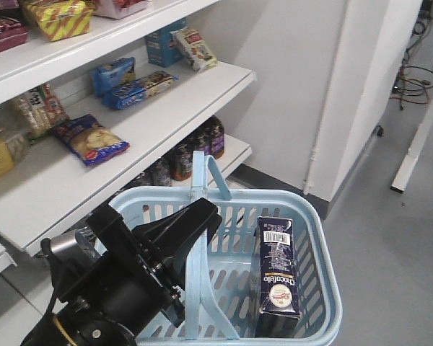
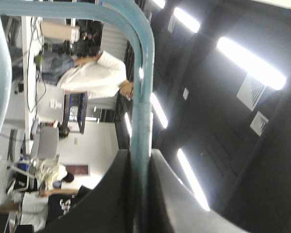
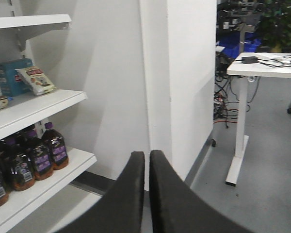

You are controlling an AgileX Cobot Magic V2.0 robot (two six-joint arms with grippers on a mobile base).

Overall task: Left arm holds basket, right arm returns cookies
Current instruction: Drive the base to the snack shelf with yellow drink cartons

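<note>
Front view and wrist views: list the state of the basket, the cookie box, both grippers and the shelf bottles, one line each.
basket: held by one handle, cookie box inside.
cookie box: closed, leaning on the basket wall, ungripped.
left gripper: shut on the basket's handle.
right gripper: shut, empty.
bottles: upright, capped, on the lower shelf.

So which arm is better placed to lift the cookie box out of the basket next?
Right. The left gripper is shut on the basket handle, holding the basket with the cookie box inside; the right gripper is shut on nothing and faces the shelves.
</note>
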